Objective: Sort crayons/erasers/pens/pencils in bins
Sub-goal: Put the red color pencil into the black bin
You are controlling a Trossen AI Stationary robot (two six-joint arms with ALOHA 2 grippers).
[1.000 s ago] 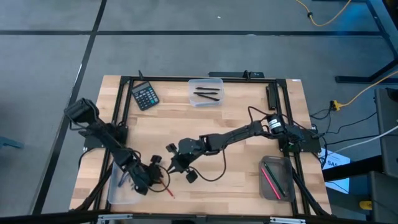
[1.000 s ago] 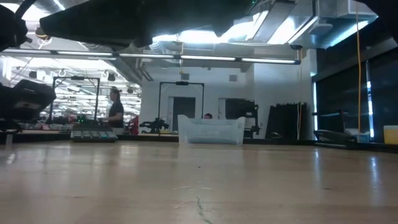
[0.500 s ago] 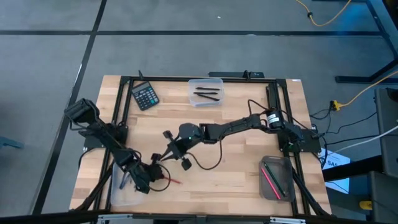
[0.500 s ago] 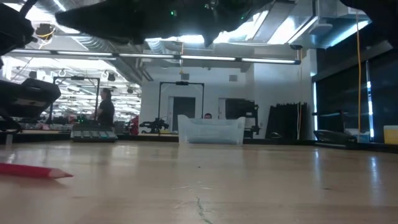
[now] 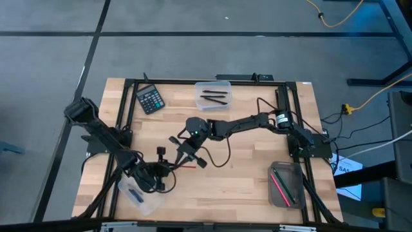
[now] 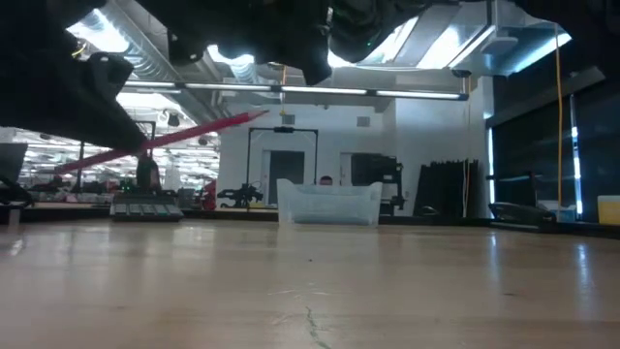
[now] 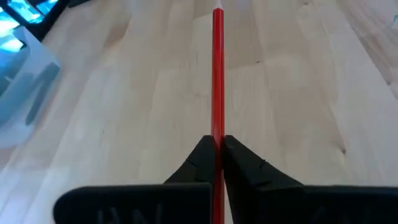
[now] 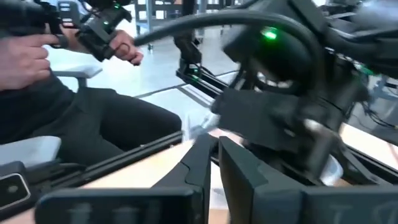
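Red pencil (image 5: 185, 167): from overhead I judge a pickup complete; next comes carrying it to a bin (image 5: 140, 195), just beside the left tool (image 5: 168, 169). Right tool (image 5: 187, 154) hovers close by, arm stretched to mid-counter (image 5: 244, 174). Low view: pencil airborne, tilted. Left wrist: fingers (image 7: 202, 165) pinching the pencil. Right wrist: fingers nearly together, empty.

The red pencil (image 7: 217, 81) runs off the left wrist picture's lower edge between the tool's fingers. In the low view, dark arms leave its pointed tip in sight. The right wrist view is blurred by motion.
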